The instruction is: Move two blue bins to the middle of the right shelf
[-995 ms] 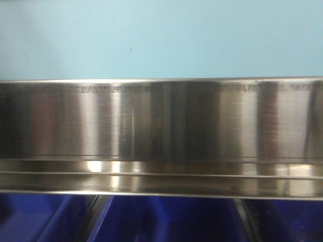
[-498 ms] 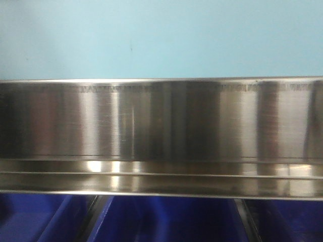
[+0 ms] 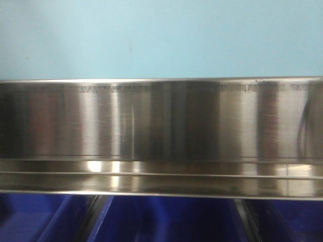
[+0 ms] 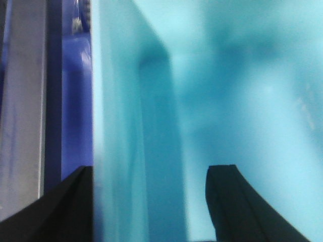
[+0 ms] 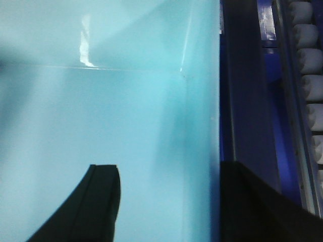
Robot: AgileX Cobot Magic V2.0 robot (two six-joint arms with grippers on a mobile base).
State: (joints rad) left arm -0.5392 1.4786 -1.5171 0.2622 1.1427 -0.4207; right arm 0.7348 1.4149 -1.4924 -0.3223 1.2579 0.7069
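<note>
A light blue bin fills both wrist views. My left gripper (image 4: 151, 174) straddles its left wall (image 4: 121, 126): one black finger (image 4: 65, 206) is outside and the other (image 4: 237, 206) inside, with a gap to the wall. My right gripper (image 5: 169, 174) straddles the right wall (image 5: 202, 126) the same way, its inner finger (image 5: 96, 206) standing clear of the wall. Both are open. Dark blue bins (image 3: 166, 222) show under the steel shelf (image 3: 161, 121) in the front view.
A light blue surface (image 3: 161, 35) fills the top of the front view above the shelf edge. Dark blue plastic (image 4: 75, 101) and a grey upright (image 4: 22, 111) lie left of the bin. A row of white rollers (image 5: 308, 75) runs along its right.
Almost nothing moves; only a thin dark reflection has appeared at the right end of the steel shelf front.
</note>
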